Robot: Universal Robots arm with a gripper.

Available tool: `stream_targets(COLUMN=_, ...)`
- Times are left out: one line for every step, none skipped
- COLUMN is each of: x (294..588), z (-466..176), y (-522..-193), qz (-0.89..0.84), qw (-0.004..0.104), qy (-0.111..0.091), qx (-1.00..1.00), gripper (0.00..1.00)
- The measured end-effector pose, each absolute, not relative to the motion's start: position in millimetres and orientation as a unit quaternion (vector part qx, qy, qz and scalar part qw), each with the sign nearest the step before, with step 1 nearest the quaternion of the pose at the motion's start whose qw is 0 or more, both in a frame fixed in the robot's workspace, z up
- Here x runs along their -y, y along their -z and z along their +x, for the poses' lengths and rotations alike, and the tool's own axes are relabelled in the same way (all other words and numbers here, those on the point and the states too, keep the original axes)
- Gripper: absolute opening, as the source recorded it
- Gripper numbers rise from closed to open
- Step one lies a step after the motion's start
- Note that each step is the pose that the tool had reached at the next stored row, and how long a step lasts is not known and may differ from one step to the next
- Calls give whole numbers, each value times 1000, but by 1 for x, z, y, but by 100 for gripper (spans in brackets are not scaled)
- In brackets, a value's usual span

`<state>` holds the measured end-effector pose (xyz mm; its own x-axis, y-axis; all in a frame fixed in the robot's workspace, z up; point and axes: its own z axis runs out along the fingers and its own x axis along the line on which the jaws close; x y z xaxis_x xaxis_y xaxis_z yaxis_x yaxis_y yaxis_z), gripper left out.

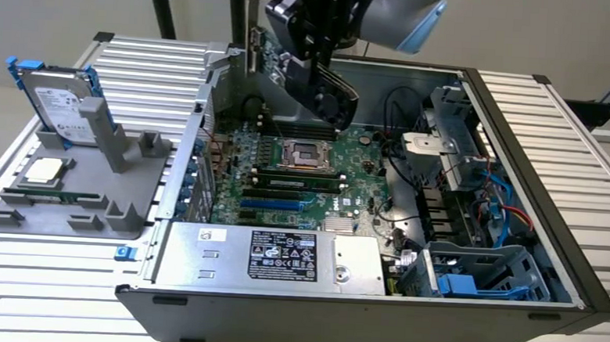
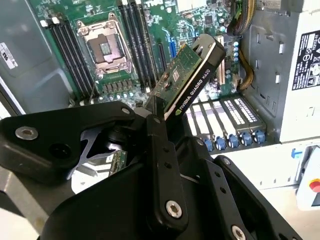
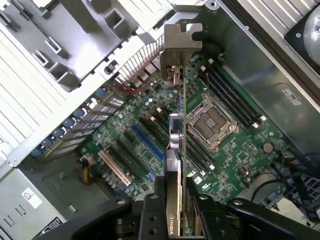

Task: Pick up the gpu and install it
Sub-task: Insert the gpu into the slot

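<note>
The gpu (image 1: pixel 328 92) hangs in the air above the motherboard (image 1: pixel 283 182) inside the open computer case (image 1: pixel 525 151), touching no slot. The gripper (image 3: pixel 176 200) pinches it with its fingers (image 2: pixel 161 155) pressed on the two faces, at the end away from the silver bracket (image 3: pixel 181 42). We think it is held on edge, with the bracket toward the rear wall of the case, so that its connector edge faces the expansion slots (image 3: pixel 146 141) below; we cannot say surely that it stands exactly over one of them.

Matt metal bracket (image 3: pixel 181 45) on gpu (image 3: pixel 175 137)
</note>
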<state>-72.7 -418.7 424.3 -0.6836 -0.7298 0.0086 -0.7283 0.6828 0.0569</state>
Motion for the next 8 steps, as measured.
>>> stream_targets(x=419, z=-73, y=-424, qz=403, qw=15, qy=24, qx=915, gripper=0)
stream_targets(x=419, z=-73, y=-424, qz=408, qw=16, qy=24, qx=913, gripper=0)
stream_targets(x=419, z=-73, y=-424, qz=413, qw=16, qy=24, qx=910, gripper=0)
stream_targets(x=419, z=-73, y=-424, qz=418, qw=16, qy=24, qx=908, gripper=0)
stream_targets(x=419, z=-73, y=-424, qz=423, qw=16, qy=24, qx=906, gripper=0)
stream_targets(x=419, z=-73, y=-424, qz=428, qw=16, qy=24, qx=903, gripper=0)
stream_targets(x=419, z=-73, y=-424, qz=433, qw=16, qy=24, qx=901, gripper=0)
stream_targets(x=419, z=-73, y=-424, qz=438, qw=16, qy=24, qx=898, gripper=0)
